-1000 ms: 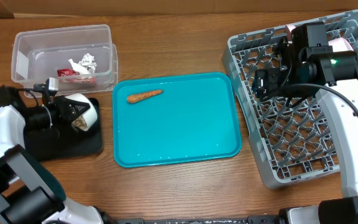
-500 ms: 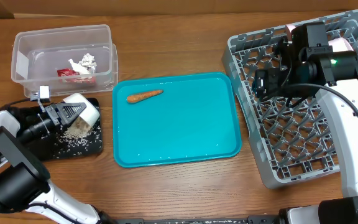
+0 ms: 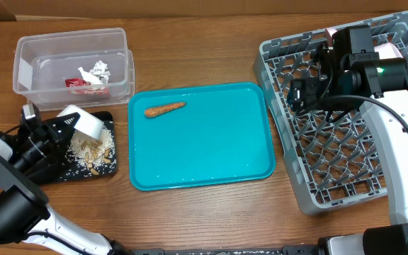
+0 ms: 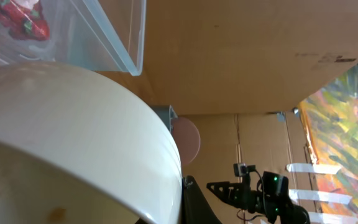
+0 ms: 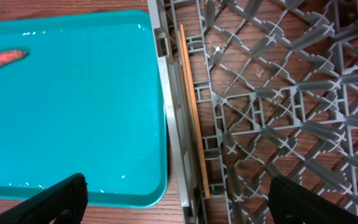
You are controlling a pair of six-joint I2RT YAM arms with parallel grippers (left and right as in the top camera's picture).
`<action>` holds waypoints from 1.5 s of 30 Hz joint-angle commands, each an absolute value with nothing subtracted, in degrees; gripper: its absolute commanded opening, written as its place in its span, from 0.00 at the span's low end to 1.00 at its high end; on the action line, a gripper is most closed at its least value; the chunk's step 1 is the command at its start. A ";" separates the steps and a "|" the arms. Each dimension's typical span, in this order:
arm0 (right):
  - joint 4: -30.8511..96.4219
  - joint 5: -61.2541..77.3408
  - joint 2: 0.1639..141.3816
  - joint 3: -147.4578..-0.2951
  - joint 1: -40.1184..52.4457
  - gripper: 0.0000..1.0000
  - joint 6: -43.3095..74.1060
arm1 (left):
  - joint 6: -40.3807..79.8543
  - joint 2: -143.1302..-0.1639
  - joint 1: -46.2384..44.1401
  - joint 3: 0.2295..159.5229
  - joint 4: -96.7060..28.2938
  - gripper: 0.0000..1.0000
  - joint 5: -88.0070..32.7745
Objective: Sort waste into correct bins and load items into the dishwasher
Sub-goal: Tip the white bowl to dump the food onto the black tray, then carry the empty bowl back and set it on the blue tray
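My left gripper (image 3: 66, 127) is shut on the rim of a white bowl (image 3: 82, 123), tipped over the black tray (image 3: 62, 173); beige food scraps (image 3: 91, 150) lie heaped on the tray. The bowl fills the lower left of the left wrist view (image 4: 73, 137). The clear tub (image 3: 27, 53) holds a red wrapper (image 3: 83, 83) and crumpled white-silver paper (image 3: 94, 71). An orange carrot piece (image 3: 164, 109) lies on the teal tray (image 3: 211, 166), also in the right wrist view (image 5: 2, 60). My right gripper (image 5: 179, 196) is open above the grey dish rack's (image 3: 331, 184) left edge, over wooden chopsticks (image 5: 194, 112).
A pink plate edge (image 3: 388, 49) shows at the rack's far corner behind my right arm. Bare wooden table lies in front of the teal tray and between the tray and the rack.
My left gripper tipped the bowl further and drew back left; the food scraps spilled out of the bowl onto the black tray. The right arm has not moved.
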State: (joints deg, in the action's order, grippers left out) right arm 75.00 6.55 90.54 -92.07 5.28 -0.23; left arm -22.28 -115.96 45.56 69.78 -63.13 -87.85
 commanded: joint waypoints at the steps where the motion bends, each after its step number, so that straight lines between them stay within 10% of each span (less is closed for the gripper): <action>1: 74.70 6.02 90.32 -92.75 5.17 0.95 -0.16 | -20.16 -116.68 46.33 69.47 -62.94 0.04 -89.54; 16: 74.70 6.00 90.32 -92.75 5.17 0.95 -0.19 | -20.84 -116.66 46.37 69.47 -65.34 0.04 -88.53; 31: 74.06 6.00 90.32 -92.71 5.17 0.95 -0.19 | -47.13 -114.41 39.42 76.75 -82.67 0.04 -75.85; 45: 73.76 6.02 90.32 -92.71 5.17 0.95 -0.16 | -33.01 -110.45 14.13 85.73 -77.62 0.04 -57.06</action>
State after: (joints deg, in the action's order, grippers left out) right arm 74.15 6.52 90.54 -92.07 5.30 -0.23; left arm -41.25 -111.63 20.73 84.58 -80.34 -65.04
